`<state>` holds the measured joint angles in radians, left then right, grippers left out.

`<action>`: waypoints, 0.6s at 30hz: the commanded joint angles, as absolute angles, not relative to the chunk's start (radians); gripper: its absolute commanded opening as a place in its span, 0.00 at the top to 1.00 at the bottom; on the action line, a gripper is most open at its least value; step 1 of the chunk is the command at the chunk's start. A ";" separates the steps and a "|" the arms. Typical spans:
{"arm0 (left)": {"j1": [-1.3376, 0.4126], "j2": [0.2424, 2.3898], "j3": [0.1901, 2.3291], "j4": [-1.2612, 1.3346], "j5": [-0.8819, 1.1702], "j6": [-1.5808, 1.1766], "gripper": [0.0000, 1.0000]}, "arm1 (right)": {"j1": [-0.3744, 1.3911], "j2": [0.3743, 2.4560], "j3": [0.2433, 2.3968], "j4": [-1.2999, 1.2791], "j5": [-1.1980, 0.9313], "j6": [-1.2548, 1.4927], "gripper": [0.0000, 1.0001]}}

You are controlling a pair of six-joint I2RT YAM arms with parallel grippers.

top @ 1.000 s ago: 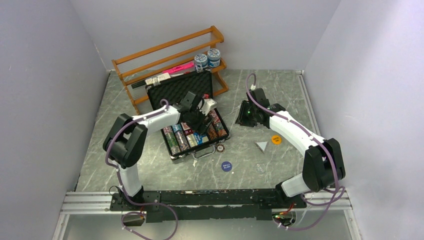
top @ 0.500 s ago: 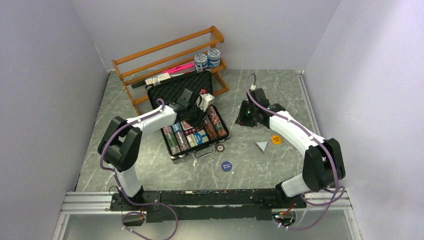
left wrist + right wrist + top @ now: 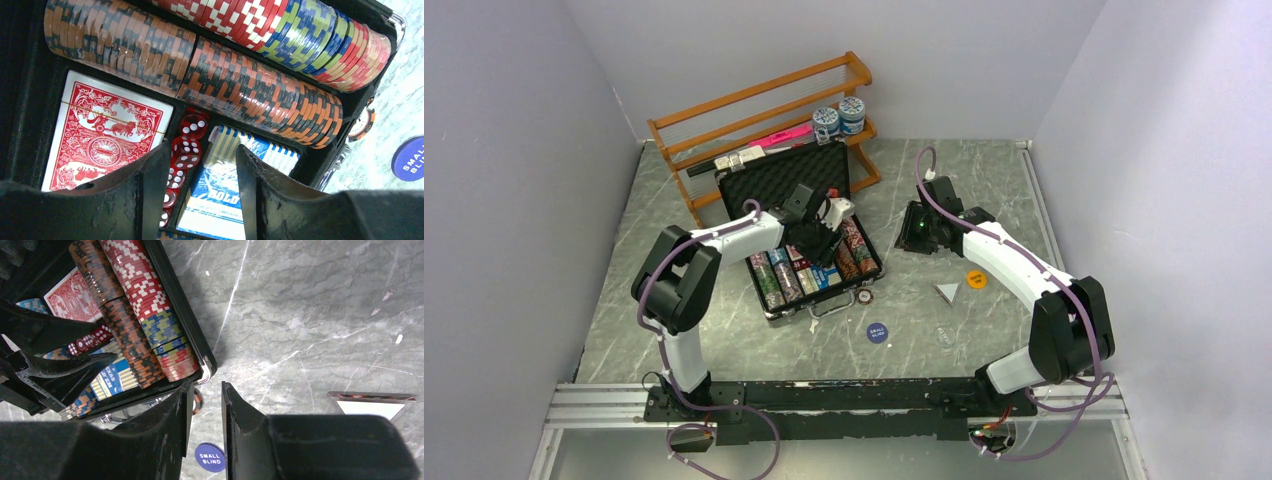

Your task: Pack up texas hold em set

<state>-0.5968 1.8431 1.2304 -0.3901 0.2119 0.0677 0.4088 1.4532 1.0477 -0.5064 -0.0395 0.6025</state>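
The black briefcase (image 3: 774,181) lies open at mid-table, lid up at the back. In the left wrist view it holds chip stacks (image 3: 260,95), a red deck (image 3: 105,135), a row of red dice (image 3: 187,145) and a blue deck (image 3: 220,190). My left gripper (image 3: 821,236) hovers low over the case, open and empty (image 3: 201,150), its fingers astride the dice and blue deck. My right gripper (image 3: 913,230) is right of the case above the table, its jaws a narrow gap apart and empty (image 3: 204,387). A blue "small blind" disc (image 3: 877,333) and an orange disc (image 3: 976,279) lie on the table.
A loose chip (image 3: 865,295) lies by the case's metal handle (image 3: 829,305). A white triangular piece (image 3: 947,292) lies near the orange disc. The orange wooden rack (image 3: 764,110) with two blue-and-white jars (image 3: 839,118) stands behind the case. Grey walls enclose the table.
My left gripper drew back toward the lid, then came forward and down over the case again. The right arm and the table items have not moved.
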 commanded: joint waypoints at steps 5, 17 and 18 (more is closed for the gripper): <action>-0.597 1.871 1.260 -0.407 0.228 0.080 0.39 | 0.402 1.440 1.049 -0.499 -0.050 0.597 0.69; -0.597 1.793 1.291 -0.344 0.194 0.026 0.33 | 0.402 1.440 1.051 -0.499 -0.052 0.601 0.69; -0.596 1.797 1.292 -0.346 0.197 0.027 0.34 | 0.402 1.440 1.049 -0.498 -0.052 0.602 0.69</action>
<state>-0.6033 1.8462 1.2465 -0.3889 0.2115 0.0364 0.4080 1.4532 1.0477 -0.5068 -0.0460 0.6025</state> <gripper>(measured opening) 0.689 0.311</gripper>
